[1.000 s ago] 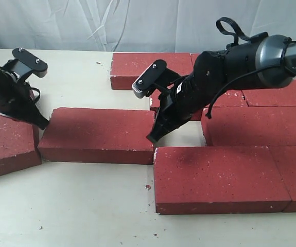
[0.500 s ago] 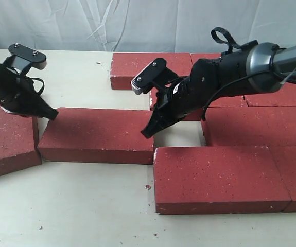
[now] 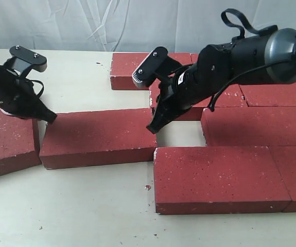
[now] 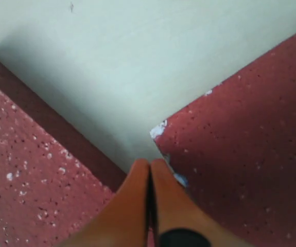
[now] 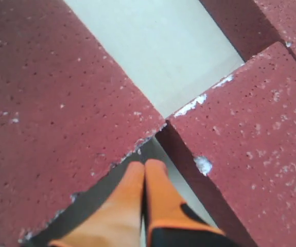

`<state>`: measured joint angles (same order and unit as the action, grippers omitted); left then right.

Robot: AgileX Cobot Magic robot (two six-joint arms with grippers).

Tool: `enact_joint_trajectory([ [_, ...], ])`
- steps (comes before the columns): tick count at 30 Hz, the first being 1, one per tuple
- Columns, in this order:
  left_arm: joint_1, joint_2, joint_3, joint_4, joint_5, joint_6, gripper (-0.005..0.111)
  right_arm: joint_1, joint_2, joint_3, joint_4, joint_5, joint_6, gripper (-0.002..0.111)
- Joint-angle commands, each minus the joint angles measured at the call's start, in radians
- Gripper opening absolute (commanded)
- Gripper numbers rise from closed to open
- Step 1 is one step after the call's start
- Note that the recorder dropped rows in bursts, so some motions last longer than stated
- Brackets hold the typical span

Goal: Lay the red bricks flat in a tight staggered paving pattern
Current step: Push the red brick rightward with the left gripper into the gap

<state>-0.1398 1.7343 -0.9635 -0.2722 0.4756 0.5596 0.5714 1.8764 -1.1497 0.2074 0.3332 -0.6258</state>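
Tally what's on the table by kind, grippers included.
Bricks: 9
Grippers: 2, the left gripper and the right gripper
Total: 11

Red bricks (image 3: 217,177) dark, white-specked, lying flat; right group packed tight; centre brick (image 3: 99,136) slightly skewed, left of group.

Soft even light, faint shadows beside red bricks (image 3: 214,177); wrist views blurry.
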Motion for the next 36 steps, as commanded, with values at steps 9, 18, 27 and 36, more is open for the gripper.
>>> enact_joint_trajectory([
  [9, -0.006, 0.015, 0.003, -0.008, 0.082, 0.000, 0.000, -0.002, -0.033, -0.003, -0.095, 0.116, 0.001, -0.001],
  [18, -0.041, 0.060, -0.011, -0.029, 0.039, 0.030, 0.000, -0.097, -0.033, -0.002, -0.092, 0.144, 0.001, -0.001],
  [27, -0.064, 0.064, -0.011, -0.049, 0.005, 0.053, 0.000, -0.154, -0.033, -0.002, -0.044, 0.164, 0.001, -0.001],
  [36, -0.064, 0.108, -0.016, -0.077, -0.055, 0.053, 0.000, -0.154, -0.033, -0.002, -0.042, 0.131, 0.001, -0.001],
])
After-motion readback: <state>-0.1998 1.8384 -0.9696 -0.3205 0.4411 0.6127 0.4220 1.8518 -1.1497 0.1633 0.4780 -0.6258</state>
